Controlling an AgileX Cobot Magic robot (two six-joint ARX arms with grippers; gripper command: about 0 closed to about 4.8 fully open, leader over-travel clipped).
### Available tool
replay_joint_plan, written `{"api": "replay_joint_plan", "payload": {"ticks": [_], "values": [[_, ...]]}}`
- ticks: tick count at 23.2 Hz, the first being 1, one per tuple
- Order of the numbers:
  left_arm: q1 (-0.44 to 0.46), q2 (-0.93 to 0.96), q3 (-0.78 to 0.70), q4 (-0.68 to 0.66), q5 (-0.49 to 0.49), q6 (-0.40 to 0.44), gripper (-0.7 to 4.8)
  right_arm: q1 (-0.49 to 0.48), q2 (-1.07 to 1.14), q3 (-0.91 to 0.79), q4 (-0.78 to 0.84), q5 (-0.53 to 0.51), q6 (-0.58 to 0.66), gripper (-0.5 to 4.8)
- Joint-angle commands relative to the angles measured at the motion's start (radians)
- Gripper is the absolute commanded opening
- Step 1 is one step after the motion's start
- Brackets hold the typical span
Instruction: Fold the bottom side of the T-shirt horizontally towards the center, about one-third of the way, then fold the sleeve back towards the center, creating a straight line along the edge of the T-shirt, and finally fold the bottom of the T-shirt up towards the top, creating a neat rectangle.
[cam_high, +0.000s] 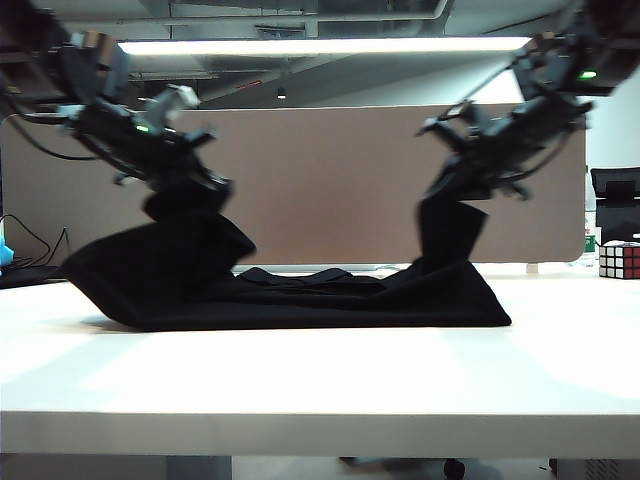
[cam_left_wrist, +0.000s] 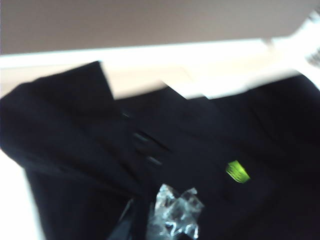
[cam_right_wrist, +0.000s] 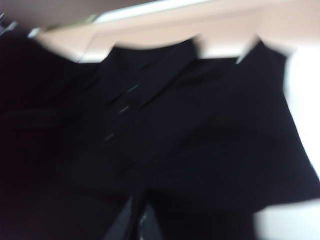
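The black T-shirt (cam_high: 300, 295) lies bunched on the white table (cam_high: 300, 380), with two parts pulled up into peaks. My left gripper (cam_high: 188, 192) hangs above the shirt's left end, shut on a raised fold of cloth. Over the right end, my right gripper (cam_high: 452, 188) is shut on another raised fold. In the left wrist view the T-shirt (cam_left_wrist: 75, 140) fills the picture, its yellow-green mark (cam_left_wrist: 237, 171) shows, and the left gripper (cam_left_wrist: 145, 222) pinches cloth. In the right wrist view the right gripper (cam_right_wrist: 137, 222) pinches the T-shirt (cam_right_wrist: 200, 130). I cannot make out the bottom of the T-shirt in the black folds.
A Rubik's cube (cam_high: 620, 260) stands at the table's far right edge. A brown divider panel (cam_high: 330, 180) runs behind the table. Cables (cam_high: 30, 245) and a blue thing (cam_high: 5, 252) sit at the far left. Bare white tabletop stretches in front of the shirt.
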Motion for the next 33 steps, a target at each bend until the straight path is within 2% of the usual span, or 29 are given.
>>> {"api": "replay_joint_plan", "payload": {"ticks": [1, 4, 5, 6, 7, 8, 9, 10, 12, 14, 16, 18, 22, 26, 29, 33], "values": [[-0.082, 0.0, -0.001, -0.142, -0.051, 0.189, -0.06, 0.098, -0.003, 0.001, -0.047, 0.036, -0.095, -0.05], [-0.112, 0.0, -0.001, -0.243, -0.162, 0.282, -0.06, 0.145, -0.003, 0.001, -0.101, 0.084, -0.163, -0.05], [-0.112, 0.0, -0.001, -0.264, -0.174, 0.286, -0.06, 0.145, -0.003, 0.001, -0.115, 0.085, -0.166, -0.04], [-0.103, -0.001, -0.001, -0.299, -0.201, 0.284, 0.08, 0.145, -0.003, 0.0, -0.143, 0.083, -0.166, 0.98], [-0.086, -0.002, 0.0, -0.323, -0.208, 0.281, 1.09, 0.14, -0.003, 0.001, -0.163, 0.087, -0.166, 3.08], [-0.071, -0.009, 0.0, -0.356, -0.207, 0.282, 2.43, 0.129, -0.005, 0.001, -0.181, 0.101, -0.166, 3.94], [-0.06, -0.015, 0.0, -0.38, -0.209, 0.285, 3.21, 0.121, -0.008, 0.001, -0.198, 0.109, -0.167, 3.96], [-0.046, -0.027, 0.0, -0.411, -0.21, 0.293, 3.66, 0.106, -0.016, 0.001, -0.212, 0.097, -0.166, 3.96], [-0.014, -0.06, 0.0, -0.467, -0.222, 0.308, 3.69, 0.078, -0.045, 0.002, -0.239, 0.082, -0.161, 3.96], [0.049, -0.108, -0.002, -0.604, -0.217, 0.261, 3.68, 0.034, -0.102, 0.001, -0.324, 0.075, -0.153, 3.96], [0.098, -0.114, -0.006, -0.698, -0.17, 0.209, 3.68, -0.002, -0.122, 0.0, -0.412, 0.075, -0.153, 3.96], [0.14, -0.114, -0.046, -0.732, -0.119, 0.195, 3.68, -0.027, -0.126, -0.008, -0.488, 0.053, -0.151, 3.96], [0.192, -0.113, -0.116, -0.72, -0.07, 0.19, 3.68, -0.061, -0.126, -0.089, -0.48, 0.013, -0.1, 3.96], [0.192, -0.111, -0.122, -0.663, -0.045, 0.183, 3.68, -0.063, -0.122, -0.185, -0.404, 0.012, -0.049, 3.96], [0.188, -0.111, -0.122, -0.632, -0.011, 0.142, 3.68, -0.062, -0.121, -0.238, -0.343, -0.021, 0.001, 3.96], [0.178, -0.109, -0.122, -0.627, -0.013, 0.124, 3.68, -0.061, -0.121, -0.317, -0.267, -0.054, 0.06, 3.96]]}}
